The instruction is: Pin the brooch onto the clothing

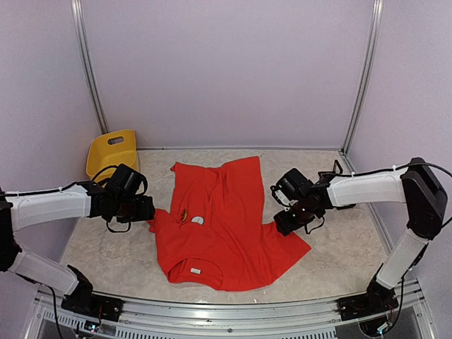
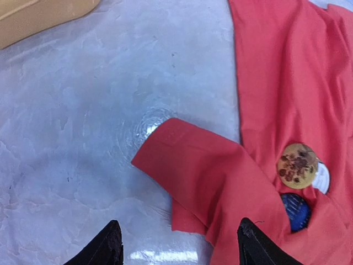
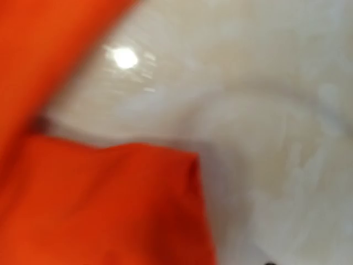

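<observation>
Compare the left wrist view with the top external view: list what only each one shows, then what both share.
Only the left wrist: a blue round badge, partly hidden by a fold of cloth, and the dark speckles on the tan badge. Only the top external: the right arm, the white neck label and the garment's whole outline. Both: the red-orange T-shirt with its sleeve, the brown-speckled badge beside a white disc, and the yellow bin.

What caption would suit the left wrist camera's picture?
Open left gripper hovers over a red T-shirt bearing three round badges.
</observation>
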`<act>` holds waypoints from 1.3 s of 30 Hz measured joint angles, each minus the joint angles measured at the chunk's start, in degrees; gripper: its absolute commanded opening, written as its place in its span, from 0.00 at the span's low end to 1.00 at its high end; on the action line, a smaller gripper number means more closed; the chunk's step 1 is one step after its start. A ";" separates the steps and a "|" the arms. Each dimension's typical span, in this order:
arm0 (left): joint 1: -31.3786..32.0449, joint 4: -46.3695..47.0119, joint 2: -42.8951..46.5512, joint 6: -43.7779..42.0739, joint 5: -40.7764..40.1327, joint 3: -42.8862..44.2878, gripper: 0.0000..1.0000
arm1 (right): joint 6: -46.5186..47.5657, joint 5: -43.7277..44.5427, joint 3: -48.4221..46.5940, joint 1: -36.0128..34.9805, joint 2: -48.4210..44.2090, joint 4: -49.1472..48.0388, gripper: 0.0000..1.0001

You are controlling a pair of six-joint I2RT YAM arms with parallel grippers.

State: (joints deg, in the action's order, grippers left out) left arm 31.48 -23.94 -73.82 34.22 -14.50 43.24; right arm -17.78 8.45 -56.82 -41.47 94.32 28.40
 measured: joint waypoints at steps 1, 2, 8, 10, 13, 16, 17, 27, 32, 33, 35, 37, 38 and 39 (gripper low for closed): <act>-0.76 0.83 -2.05 0.07 -0.07 -0.22 0.67 | 0.61 0.44 -0.04 0.48 2.12 -0.81 0.62; -1.60 1.88 -4.22 0.07 -0.13 -0.35 0.67 | 1.16 0.63 -0.09 0.96 3.54 -1.38 0.60; -3.17 8.37 -11.28 0.50 1.22 -3.50 0.59 | 3.72 -0.85 -0.28 3.02 6.36 -6.27 0.15; -3.17 9.62 -12.81 0.68 2.27 -4.59 0.56 | 3.85 -2.23 -0.24 3.10 6.86 -7.67 0.00; -3.15 11.30 -13.22 0.74 2.82 -4.96 0.52 | 4.11 -4.02 0.22 3.74 6.97 -9.01 0.00; -3.17 12.00 -13.22 0.66 3.69 -5.01 0.50 | 3.72 -4.74 1.25 6.05 6.19 -9.75 0.00; -3.15 12.22 -13.22 0.57 4.02 -5.01 0.49 | 3.32 -4.68 1.97 7.58 5.49 -9.70 0.00; 0.50 12.96 -17.51 -1.68 5.49 -1.33 0.32 | 1.81 -3.61 4.92 15.13 0.61 -9.07 0.00; 1.36 13.35 -18.97 -2.99 5.90 -0.26 0.13 | 1.84 -3.58 4.90 15.08 0.61 -8.94 0.00; 1.33 13.38 -19.02 -3.08 6.08 -0.22 0.04 | 1.84 -3.50 4.90 15.08 0.61 -8.92 0.00; 1.42 13.40 -19.06 -2.84 6.67 -0.22 0.00 | 1.88 -3.37 4.76 15.08 0.61 -8.63 0.00; 1.73 13.33 -19.02 -2.91 7.21 -0.28 0.00 | 1.97 -3.17 4.52 15.08 0.61 -8.35 0.00; 1.92 13.27 -18.86 -2.89 7.19 -0.37 0.00 | 2.08 -2.99 4.31 15.08 0.59 -8.24 0.00; 2.08 12.87 -18.56 -2.78 7.19 -0.48 0.00 | 2.12 -2.84 4.13 15.08 0.59 -8.13 0.00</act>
State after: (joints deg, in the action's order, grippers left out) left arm 33.56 -11.07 -92.38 31.44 -7.31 42.76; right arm -15.66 5.61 -52.69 -26.39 94.91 20.27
